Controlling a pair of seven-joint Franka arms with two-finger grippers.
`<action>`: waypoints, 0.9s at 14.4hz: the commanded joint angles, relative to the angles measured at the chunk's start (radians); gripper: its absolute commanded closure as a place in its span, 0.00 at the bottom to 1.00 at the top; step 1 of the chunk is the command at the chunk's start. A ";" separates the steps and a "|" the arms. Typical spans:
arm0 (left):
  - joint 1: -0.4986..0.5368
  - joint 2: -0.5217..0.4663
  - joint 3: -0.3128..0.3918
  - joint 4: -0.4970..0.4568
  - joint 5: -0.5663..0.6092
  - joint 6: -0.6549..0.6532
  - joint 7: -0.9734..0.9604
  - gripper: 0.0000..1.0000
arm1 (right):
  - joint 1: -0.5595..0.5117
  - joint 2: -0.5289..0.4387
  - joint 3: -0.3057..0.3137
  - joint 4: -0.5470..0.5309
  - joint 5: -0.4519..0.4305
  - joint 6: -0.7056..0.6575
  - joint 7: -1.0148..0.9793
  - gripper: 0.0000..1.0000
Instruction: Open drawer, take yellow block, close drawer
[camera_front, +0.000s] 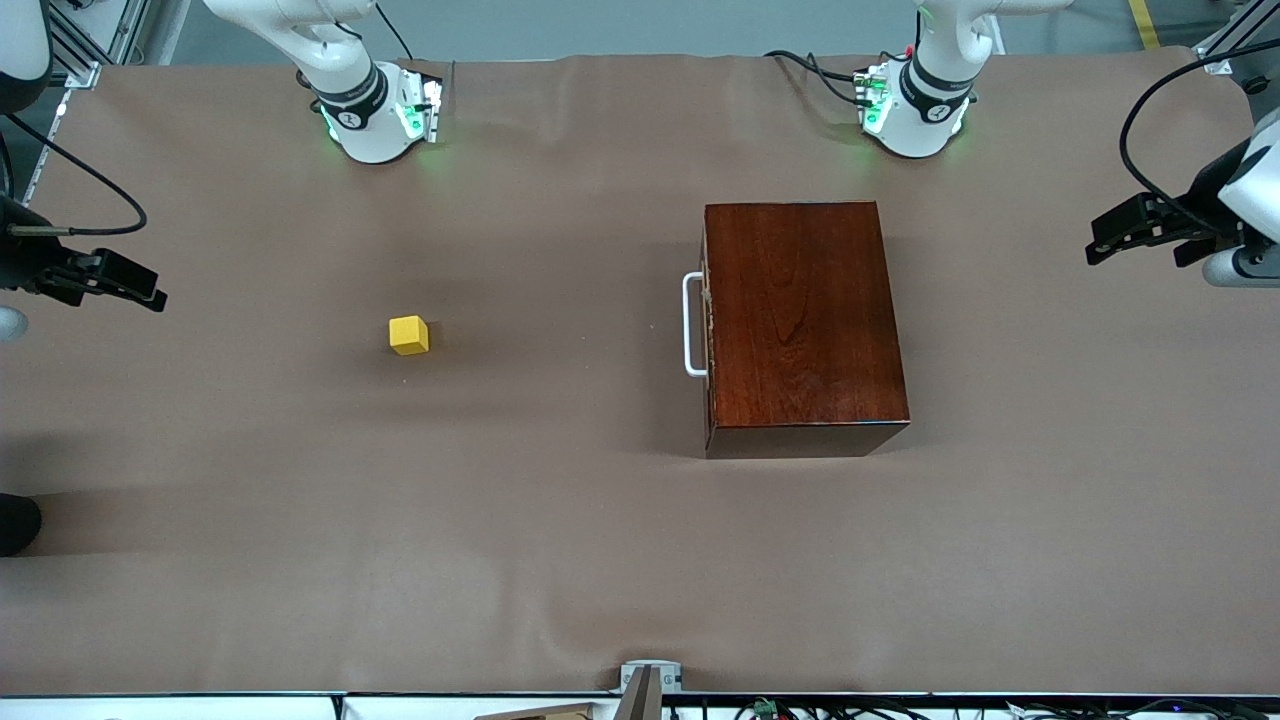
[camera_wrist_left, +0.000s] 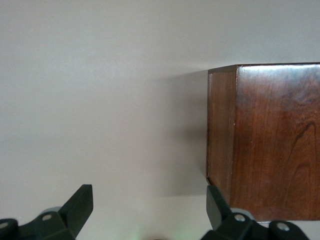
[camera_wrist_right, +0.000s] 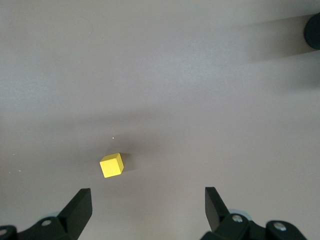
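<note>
Brown-covered table (camera_front: 560, 520), shut drawer (camera_front: 805, 325), yellow block (camera_front: 409, 335) on the cloth, both grippers' jaws wide, empty, over table ends.

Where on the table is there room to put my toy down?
Lots of bare brown table lies nearer the front camera than the yellow block and the wooden box. There is also a bare strip between block and drawer handle. Nothing is crowded; just keep the handle's side free.

Wooden box (camera_front: 805, 325) on table (camera_front: 560, 540), toward left arm's end, drawer (camera_front: 708, 330) shut inside, handle (camera_front: 692, 325) at its nine o'clock. Yellow block (camera_front: 409, 335) on table, well apart, nine o'clock from handle.
</note>
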 joint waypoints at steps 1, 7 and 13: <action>0.002 -0.006 -0.009 -0.014 0.006 0.016 -0.022 0.00 | -0.003 -0.016 0.000 -0.003 0.010 -0.011 0.006 0.00; 0.018 -0.009 -0.026 -0.008 0.006 0.011 -0.013 0.00 | -0.007 -0.017 -0.003 -0.002 0.010 -0.020 0.004 0.00; 0.008 -0.009 -0.028 -0.011 0.075 0.038 0.088 0.00 | -0.006 -0.019 -0.003 -0.002 0.010 -0.024 0.005 0.00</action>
